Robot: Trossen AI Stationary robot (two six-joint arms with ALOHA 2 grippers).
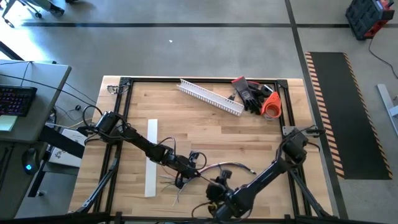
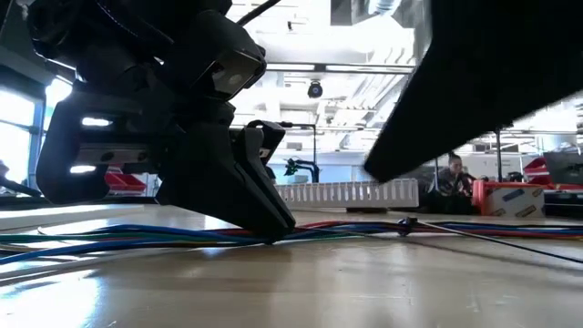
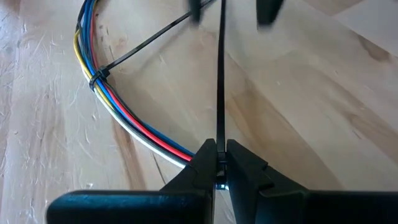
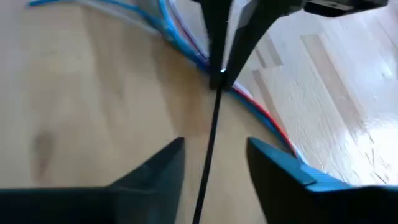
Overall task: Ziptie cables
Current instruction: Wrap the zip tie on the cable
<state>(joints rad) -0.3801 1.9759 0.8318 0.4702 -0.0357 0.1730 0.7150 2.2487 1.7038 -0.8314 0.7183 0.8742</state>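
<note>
Pinching: left gripper [image 3: 220, 163] clenched on a black zip tie tail [image 3: 220, 87], fingertips pressed together over the strap, down at the tabletop.
Left fingers: seen in low view as a dark wedge [image 2: 239, 187], tip resting on the wire bunch at the wood.
Right gripper: [image 4: 214, 158] released, jaws standing apart either side of the same black strap, not touching it; just beside the left gripper, facing it.
Cables: [image 3: 127, 115] blue, red, yellow, white and dark wires in a curved bunch, lying flat on the table directly beneath the left fingertips and running away to both sides.
Second tie: [image 3: 99, 77] already cinched round the bunch a little along from the left gripper, tail sticking out across the wood.
Table: [image 1: 249, 134] pale wood planks, black frame round the edge.
White strip: [image 1: 151, 155] flat, lying under the left arm, beside the left gripper.
Slotted channel: [image 1: 210, 96] white, well beyond both grippers, near the far edge, lying at an angle.
Gloves: [image 1: 249, 93] dark with red, just past the channel's end, touching an orange item [image 1: 271, 104]; what it is cannot be told.
Room beyond: a person [image 2: 450, 182] seated in the background behind the channel.
</note>
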